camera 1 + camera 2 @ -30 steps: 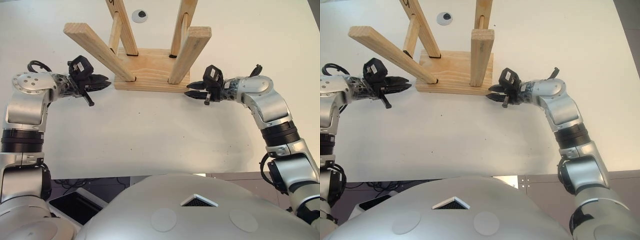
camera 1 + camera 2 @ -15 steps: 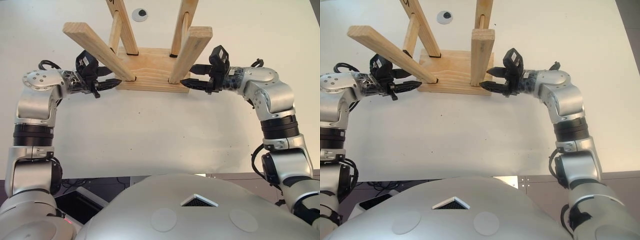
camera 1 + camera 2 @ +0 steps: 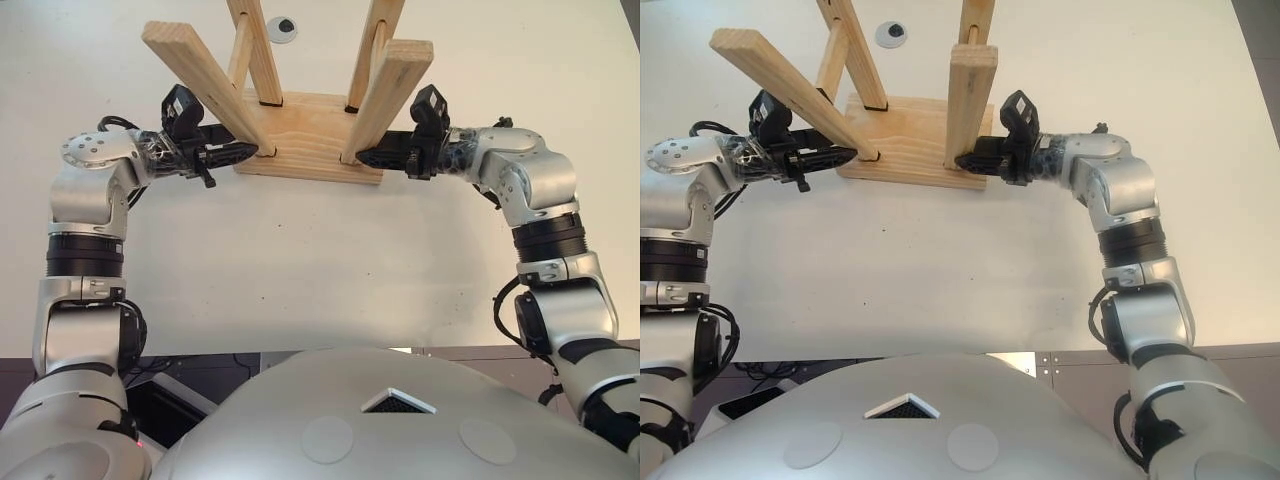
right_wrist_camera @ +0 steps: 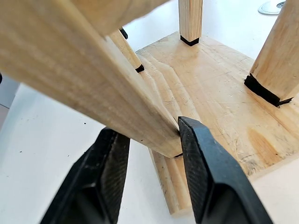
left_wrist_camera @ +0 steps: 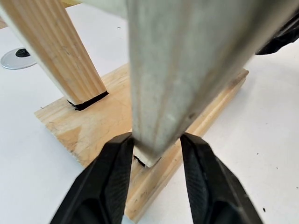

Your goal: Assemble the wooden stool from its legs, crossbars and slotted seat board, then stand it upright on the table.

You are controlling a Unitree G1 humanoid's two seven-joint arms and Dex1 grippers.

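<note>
Wooden stool (image 3: pixel 310 140) between left tool (image 3: pixel 258 151), right tool (image 3: pixel 364 157).

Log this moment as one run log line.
stool: inverted, seat board on table | left claw: shut on near-left leg | right claw: shut on near-right leg | upright: not yet

We read this as a robotics lab or test bench, not a home. Evidence: a plain white table (image 3: pixel 300 260) w/ a round cable grommet (image 3: pixel 283 28) set in its top near the far edge, office-desk style. Loose black cables (image 3: pixel 150 366) hang below the near edge, and a bare metal plate (image 3: pixel 1040 358) w/ screws sits at that edge. Dark floor (image 3: pixel 1265 30) shows beyond the table's right side.
</note>
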